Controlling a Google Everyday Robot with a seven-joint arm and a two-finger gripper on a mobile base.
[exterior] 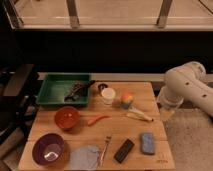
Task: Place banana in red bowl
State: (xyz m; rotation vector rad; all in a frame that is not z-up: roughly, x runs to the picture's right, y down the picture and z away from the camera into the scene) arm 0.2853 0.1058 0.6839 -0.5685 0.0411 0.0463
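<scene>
— Banana (139,116) first: where is it relative to the red bowl (67,117)?

— Well to the right of the bowl, lying flat on the wooden table (120,131), not in it. A thin orange carrot-like piece (96,120) lies between them, just beside the bowl.

— And the gripper (167,109)?

— Farther right of the bowl than the banana, by the table's edge, hanging from the white arm (192,85). The claw is released and grasps nothing; it is near the banana but apart from it.

— What surrounds the bowl?

— A green tray (50,97) is just behind it and a purple bowl (50,150) in front, slightly left. A white cup (108,95) stands behind and to the right. In front and to the right lie a grey-blue cloth (84,156), a fork (105,147), a black block (124,150) and a blue sponge (147,142).

— Any writing?

— Only a small dark mark (160,161) on the table, far right and in front of the bowl. It is too small to read.
</scene>
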